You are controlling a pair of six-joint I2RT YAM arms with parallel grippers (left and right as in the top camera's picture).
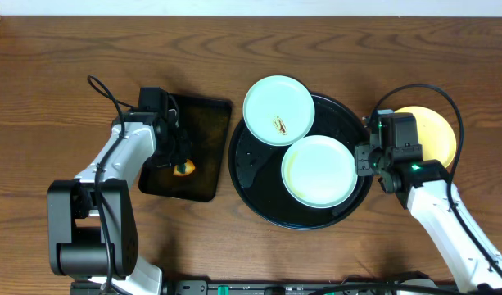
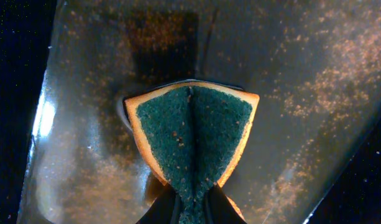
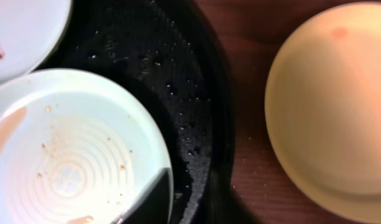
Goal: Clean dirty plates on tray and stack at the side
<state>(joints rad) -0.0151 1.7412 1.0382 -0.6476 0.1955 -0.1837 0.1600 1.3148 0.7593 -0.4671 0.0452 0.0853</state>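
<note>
Wooden tabletop (image 1: 38, 82) held the tray (image 1: 249, 176) with 2 mint plates (image 1: 318, 170); the yellow plate (image 1: 437, 135) sat beside it, off-tray. My left jaws pinched the sponge (image 2: 190, 134); my right jaws' width I couldn't tell. Next, I judged: sponge to the smeared plate (image 1: 278, 109).

No lettering, label, brand or number can be read on the plates (image 1: 278, 110), the tray (image 1: 255, 172) or elsewhere.

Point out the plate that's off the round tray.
The pale yellow plate, on the wooden table right of the tray. The far mint-green plate and the near mint-green plate rest on the tray.
</note>
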